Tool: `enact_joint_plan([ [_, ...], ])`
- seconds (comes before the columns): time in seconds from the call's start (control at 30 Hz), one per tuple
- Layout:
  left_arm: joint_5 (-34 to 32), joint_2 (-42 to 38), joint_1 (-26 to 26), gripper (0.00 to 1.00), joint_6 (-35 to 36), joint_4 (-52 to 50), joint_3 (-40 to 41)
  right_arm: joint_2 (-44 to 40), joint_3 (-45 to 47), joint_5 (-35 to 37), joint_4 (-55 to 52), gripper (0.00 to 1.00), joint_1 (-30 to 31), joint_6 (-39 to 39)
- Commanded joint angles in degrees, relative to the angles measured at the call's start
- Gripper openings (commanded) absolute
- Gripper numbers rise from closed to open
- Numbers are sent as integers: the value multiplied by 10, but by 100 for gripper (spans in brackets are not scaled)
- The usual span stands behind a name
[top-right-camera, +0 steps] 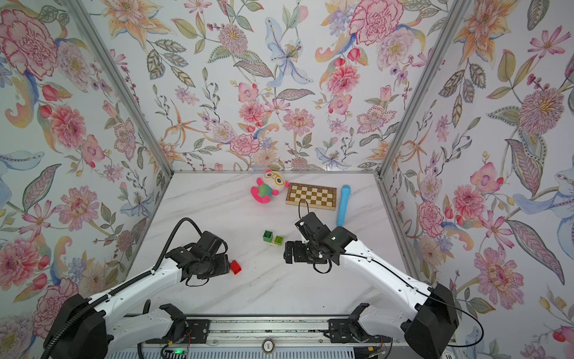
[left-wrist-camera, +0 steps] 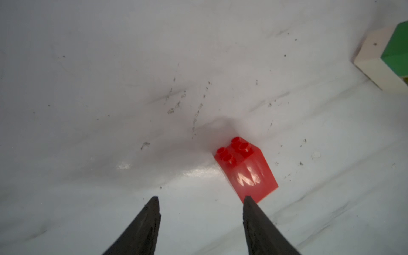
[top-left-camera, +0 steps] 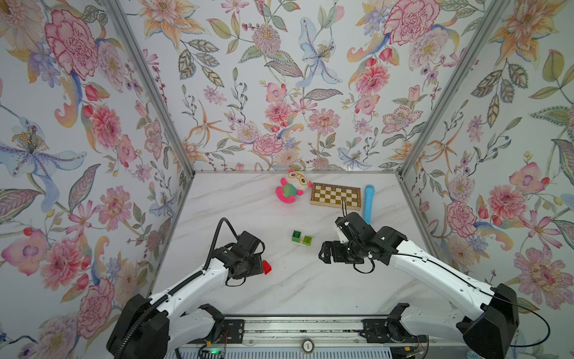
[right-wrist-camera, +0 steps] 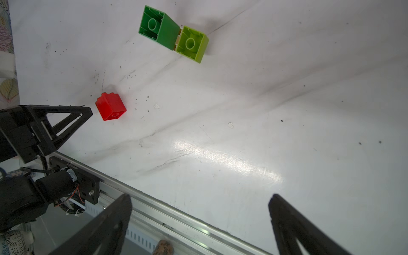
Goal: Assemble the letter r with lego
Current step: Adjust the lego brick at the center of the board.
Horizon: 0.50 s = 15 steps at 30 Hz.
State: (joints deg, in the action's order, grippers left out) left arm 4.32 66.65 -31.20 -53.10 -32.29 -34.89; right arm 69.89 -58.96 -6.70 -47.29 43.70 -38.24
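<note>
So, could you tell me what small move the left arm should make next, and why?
Probably shift the left gripper sideways to centre on the red brick: its jaws stand open and empty, and the brick lies off one fingertip, not between them.

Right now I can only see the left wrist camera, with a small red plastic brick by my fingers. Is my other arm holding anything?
Observer: No. The right arm's fingers are wide open and empty.
Operator: What's the green and cream stuff in my corner?
Observer: A dark green cube brick joined to a longer cream brick. A lime green cube brick, hidden from you, sits beside it on the same cream brick.
Operator: Anything else out there?
Observer: At the far edge of the white marble-look table lie a pink plush toy, a wooden chessboard and a light blue stick.
</note>
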Motion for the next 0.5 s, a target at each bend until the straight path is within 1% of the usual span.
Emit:
enact_joint_plan([
  [0.0, 18, 36, 18, 58, 36, 98, -5, -21, -7, 21, -5, 99, 3, -24],
  [0.13, 17, 63, 25, 49, 59, 105, -32, -43, 1, 25, -8, 99, 4, -36],
  [0.17, 15, 67, 29, 48, 61, 107, -35, -48, 4, 28, -12, 99, 4, -40],
  [0.2, 16, 71, 36, 47, 64, 110, -35, -52, 7, 30, -15, 99, 4, -42],
  [0.33, 26, 101, 60, 36, 82, 110, -30, -67, 15, 36, -20, 99, 5, -49],
  [0.47, 19, 109, 63, 33, 85, 107, -14, -81, 21, 41, -25, 99, 5, -56],
])
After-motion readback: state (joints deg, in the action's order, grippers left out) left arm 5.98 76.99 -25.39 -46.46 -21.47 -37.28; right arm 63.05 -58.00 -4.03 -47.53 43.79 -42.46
